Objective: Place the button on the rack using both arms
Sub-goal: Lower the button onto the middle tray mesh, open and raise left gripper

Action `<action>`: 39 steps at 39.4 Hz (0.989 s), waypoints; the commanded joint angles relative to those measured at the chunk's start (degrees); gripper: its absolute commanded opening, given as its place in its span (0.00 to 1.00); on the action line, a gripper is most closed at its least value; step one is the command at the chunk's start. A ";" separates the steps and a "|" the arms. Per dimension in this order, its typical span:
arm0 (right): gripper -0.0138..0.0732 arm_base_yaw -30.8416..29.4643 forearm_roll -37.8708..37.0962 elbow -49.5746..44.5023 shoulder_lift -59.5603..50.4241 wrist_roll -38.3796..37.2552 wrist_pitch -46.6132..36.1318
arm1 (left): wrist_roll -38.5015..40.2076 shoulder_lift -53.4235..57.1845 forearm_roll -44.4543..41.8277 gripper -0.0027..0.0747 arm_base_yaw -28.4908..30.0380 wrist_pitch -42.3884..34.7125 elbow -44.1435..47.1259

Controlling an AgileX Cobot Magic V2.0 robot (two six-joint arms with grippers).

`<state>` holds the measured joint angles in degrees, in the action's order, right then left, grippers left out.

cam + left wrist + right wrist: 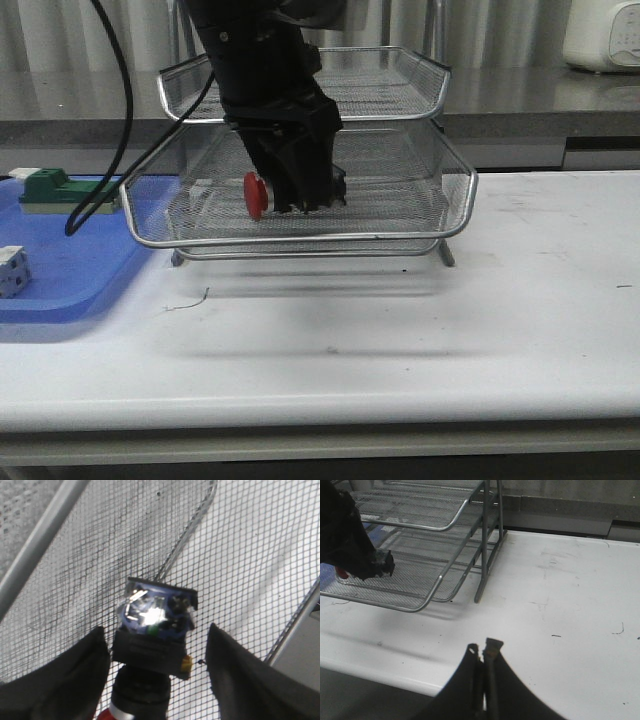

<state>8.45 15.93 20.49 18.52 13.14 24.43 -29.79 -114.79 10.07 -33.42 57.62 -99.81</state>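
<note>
The button [150, 645] lies on the mesh of the pulled-out lower tier of the silver wire rack [400, 237], its red head [254, 195] pointing left and its blue terminal end away from the wrist. My left gripper [156, 629] is open around it, and a gap shows beside the right finger [235, 670]. In the front view the left gripper [305, 192] reaches down into that tier under the upper one. My right gripper [484, 647] is shut and empty over bare white table, apart from the rack [420, 605]; it is not seen in the front view.
A flat blue tray [60, 290] at the left holds a green block [45, 188] and a white cube [10, 270]. A black cable [120, 130] hangs beside the rack. A grey counter runs behind, with a white appliance [600, 35] at the far right.
</note>
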 commanded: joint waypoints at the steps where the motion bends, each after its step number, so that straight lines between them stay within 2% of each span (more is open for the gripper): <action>1: 0.09 0.03 0.65 1.47 0.24 0.14 -4.27 | 0.72 3.50 0.74 0.68 -0.41 -1.21 -1.58; 12: 0.09 0.03 0.65 1.47 0.24 0.14 -4.27 | 0.72 3.50 0.74 0.67 -0.41 12.18 -7.81; 15: 0.09 0.03 0.65 1.47 0.24 0.14 -4.27 | 0.87 3.50 0.74 0.63 -0.41 14.74 -9.47; 22: 0.09 0.03 0.65 1.47 0.24 0.14 -4.27 | 1.62 4.02 0.74 0.42 -0.41 16.46 -11.66; 28: 0.09 0.03 0.65 1.47 0.24 0.14 -4.27 | 3.99 5.59 0.74 0.15 -0.41 16.46 -11.66; 32: 0.09 0.03 0.65 1.47 0.24 0.14 -4.27 | 6.68 7.64 -2.12 0.01 -0.41 16.46 -10.95; 39: 0.09 0.03 0.65 1.47 0.24 0.14 -4.27 | 9.82 13.72 -8.96 0.01 0.52 16.46 -4.63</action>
<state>8.45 15.93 20.49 18.52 13.14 24.43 -21.99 -107.15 3.36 -33.42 71.14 -105.76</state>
